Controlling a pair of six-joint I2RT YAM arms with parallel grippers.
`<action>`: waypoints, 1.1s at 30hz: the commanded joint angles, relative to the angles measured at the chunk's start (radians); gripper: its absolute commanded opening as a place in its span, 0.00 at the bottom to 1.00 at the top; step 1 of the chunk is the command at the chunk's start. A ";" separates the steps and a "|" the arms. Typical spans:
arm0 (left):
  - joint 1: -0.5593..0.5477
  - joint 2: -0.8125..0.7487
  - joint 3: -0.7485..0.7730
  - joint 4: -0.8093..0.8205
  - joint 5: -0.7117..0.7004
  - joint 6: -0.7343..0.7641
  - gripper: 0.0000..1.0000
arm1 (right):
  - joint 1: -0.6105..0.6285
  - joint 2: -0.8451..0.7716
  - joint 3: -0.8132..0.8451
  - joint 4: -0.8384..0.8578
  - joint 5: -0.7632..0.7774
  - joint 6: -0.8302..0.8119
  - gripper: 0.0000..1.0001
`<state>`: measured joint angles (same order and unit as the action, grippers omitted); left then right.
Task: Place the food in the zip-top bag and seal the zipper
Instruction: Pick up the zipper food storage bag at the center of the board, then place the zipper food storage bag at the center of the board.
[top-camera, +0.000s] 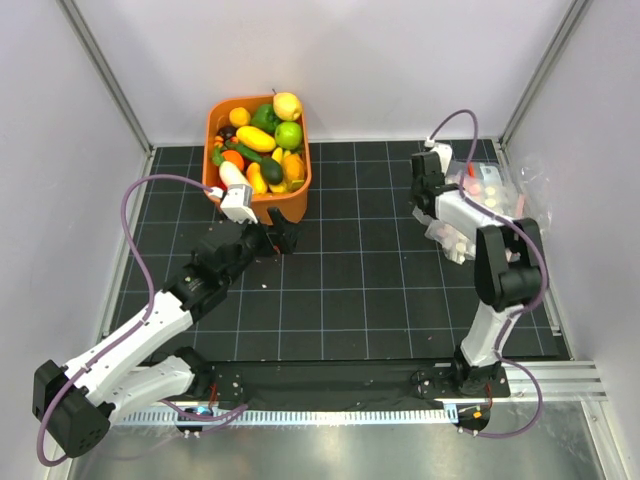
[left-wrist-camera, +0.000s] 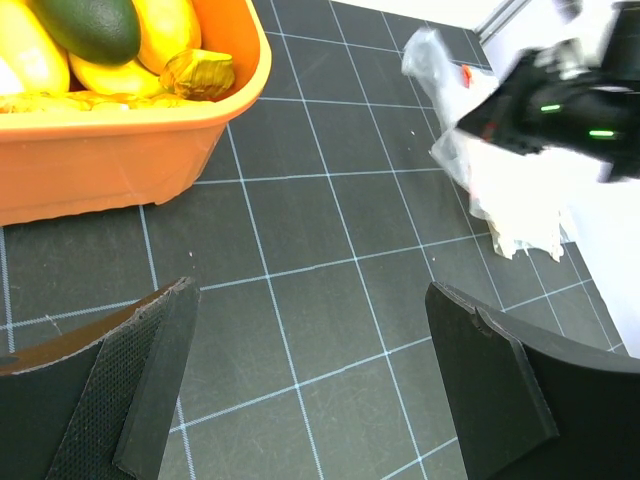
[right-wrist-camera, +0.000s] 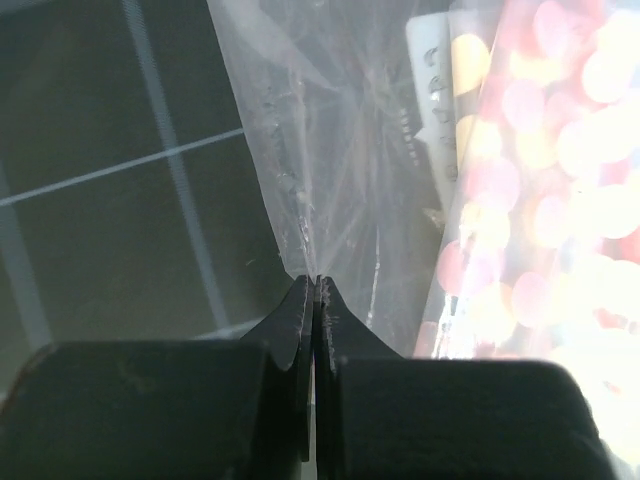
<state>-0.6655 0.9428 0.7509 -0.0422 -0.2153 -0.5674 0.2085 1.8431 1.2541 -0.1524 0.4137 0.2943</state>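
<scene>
Black gridded tabletop (top-camera: 340, 290), white walls. Zip-top bag (right-wrist-camera: 330, 150): clear film, far right, touching pink-dotted packs (right-wrist-camera: 560, 200). Zipper unseen, so mouth direction and long axis undetermined. Right hand (right-wrist-camera: 315, 285) pinched together on film edge; judgement: lift slowly, peel free of packs. Left hand (left-wrist-camera: 312, 300) spread apart, just near of basket (left-wrist-camera: 120, 150).

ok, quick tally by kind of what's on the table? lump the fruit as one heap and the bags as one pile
Robot arms: 2 (left arm, right arm)
Orange basket: 1
Heap of toy food, in the basket: 1
Pile of clear bags, far right: 1
Total: 5
</scene>
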 joint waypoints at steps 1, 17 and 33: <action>0.001 -0.015 0.011 0.038 0.011 0.008 1.00 | -0.004 -0.234 -0.040 0.091 -0.165 0.072 0.01; 0.000 -0.047 0.013 0.018 -0.009 0.006 1.00 | 0.161 -0.692 -0.251 0.044 -0.466 0.134 0.01; 0.000 -0.073 0.021 -0.036 -0.052 -0.022 1.00 | 0.393 -0.705 -0.311 0.034 -0.528 0.071 0.17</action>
<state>-0.6655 0.8768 0.7509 -0.0582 -0.2314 -0.5739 0.5690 1.0920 0.9230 -0.1722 -0.0082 0.3981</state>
